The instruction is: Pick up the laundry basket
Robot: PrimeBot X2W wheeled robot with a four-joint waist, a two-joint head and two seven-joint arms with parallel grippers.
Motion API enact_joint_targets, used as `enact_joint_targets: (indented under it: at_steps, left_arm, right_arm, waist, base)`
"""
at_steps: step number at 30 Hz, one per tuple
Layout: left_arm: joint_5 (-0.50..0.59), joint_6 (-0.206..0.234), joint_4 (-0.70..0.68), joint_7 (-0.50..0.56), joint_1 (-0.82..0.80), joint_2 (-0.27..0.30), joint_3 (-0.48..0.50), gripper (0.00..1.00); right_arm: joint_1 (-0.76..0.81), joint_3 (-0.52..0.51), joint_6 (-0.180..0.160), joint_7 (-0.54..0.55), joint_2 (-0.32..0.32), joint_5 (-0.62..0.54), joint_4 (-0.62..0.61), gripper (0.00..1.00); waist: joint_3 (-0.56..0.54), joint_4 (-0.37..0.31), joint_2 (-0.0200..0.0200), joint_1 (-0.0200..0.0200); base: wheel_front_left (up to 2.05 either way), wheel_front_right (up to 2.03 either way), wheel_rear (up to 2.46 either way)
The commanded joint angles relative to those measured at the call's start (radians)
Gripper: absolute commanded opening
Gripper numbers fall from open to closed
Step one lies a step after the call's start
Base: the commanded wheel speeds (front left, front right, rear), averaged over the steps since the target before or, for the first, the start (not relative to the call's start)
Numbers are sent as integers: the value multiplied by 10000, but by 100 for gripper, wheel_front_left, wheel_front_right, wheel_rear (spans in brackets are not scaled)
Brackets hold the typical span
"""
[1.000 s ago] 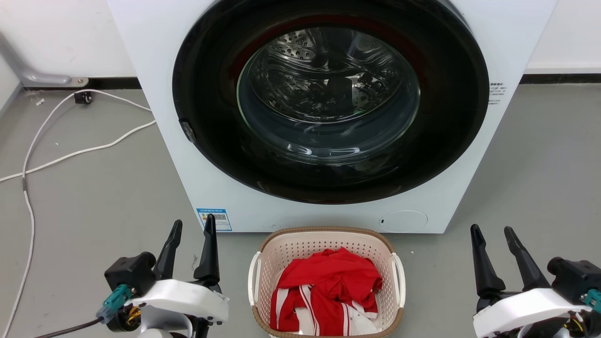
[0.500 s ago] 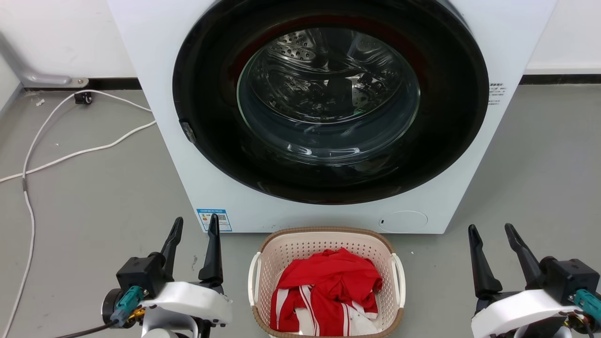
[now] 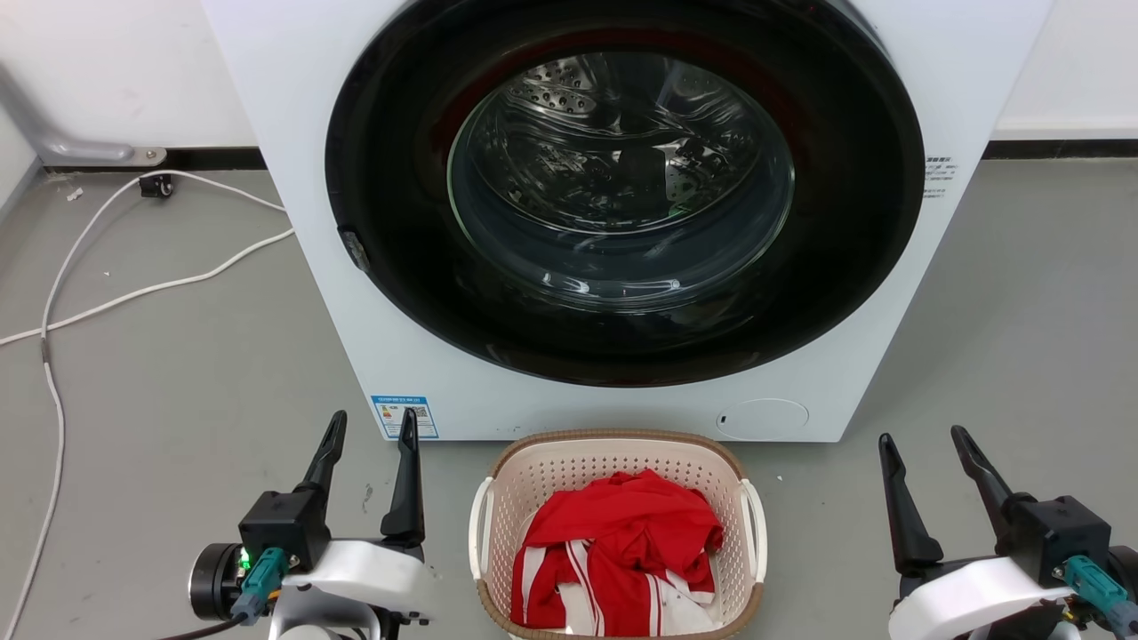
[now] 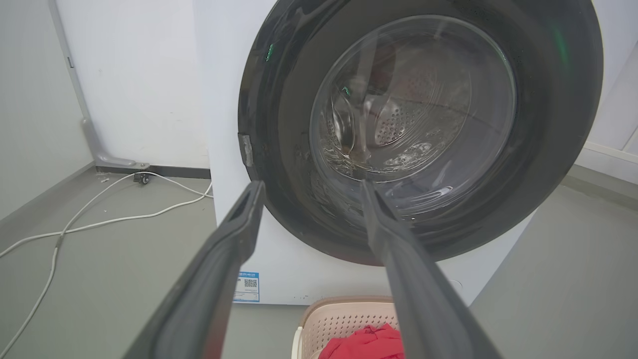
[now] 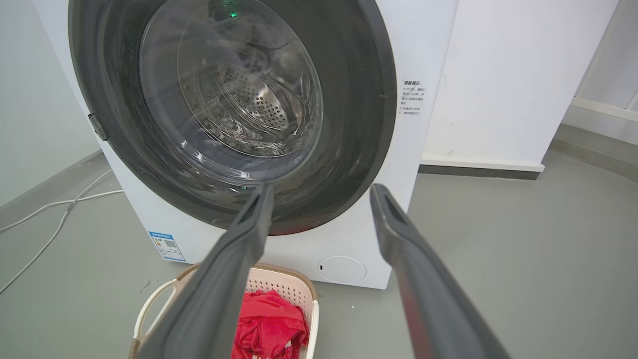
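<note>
**Basket upright on floor, both grippers spread and clear of it**

- The laundry basket (image 3: 569, 480) is seen at 6 o'clock in the head view. It is set on the grey floor (image 3: 178, 382), just in front of the washing machine (image 3: 320, 293).
- It stands upright with the mouth facing up. The visible length runs along the 9-to-3 line, far side toward the machine. The near side is cut by the frame edge, so the long axis cannot be fixed for certain.
- Cream perforated walls and rounded corners are noted, with a brown woven-look rim (image 3: 613, 435). White handles (image 3: 477, 529) are carried on the 9 and 3 o'clock sides.
- A red garment (image 3: 622, 542) with white stripes is heaped inside.
- The left gripper (image 3: 373, 416) is held at 8 o'clock, fingers parted and nothing between them.
- The right gripper (image 3: 921, 436) is held at 4 o'clock, likewise spread and unloaded.
- Both are kept apart from the basket, fingers pointed toward 12.
- The round dark door (image 3: 622, 356) of the machine is seen at 12 o'clock.
- A white cable (image 3: 133, 289) is trailed over the floor at 9 o'clock.
</note>
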Motion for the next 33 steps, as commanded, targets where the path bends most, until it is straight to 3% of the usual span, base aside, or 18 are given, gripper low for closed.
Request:
enact_joint_targets:
  at_steps: [1, 11, 33]
  left_arm:
    - [190, 55, 12, -89, 121, 1, 15, 100]
    - [927, 114, 144, -284, 69, -1, -37, 100]
    - [869, 124, 278, -281, 20, -3, 47, 100]
  right_arm:
    - [75, 3, -3, -76, 27, -266, -93, 100]
    - [176, 16, -5, -214, 33, -980, -150, 100]
    - [118, -49, -3, -156, 34, -710, -48, 100]
  waist:
    - [8, -15, 0, -1]
    - [7, -12, 0, -1]
    - [111, 80, 0, -1]
  base:
    - [0, 0, 0]
    - [0, 0, 0]
    - [0, 0, 0]
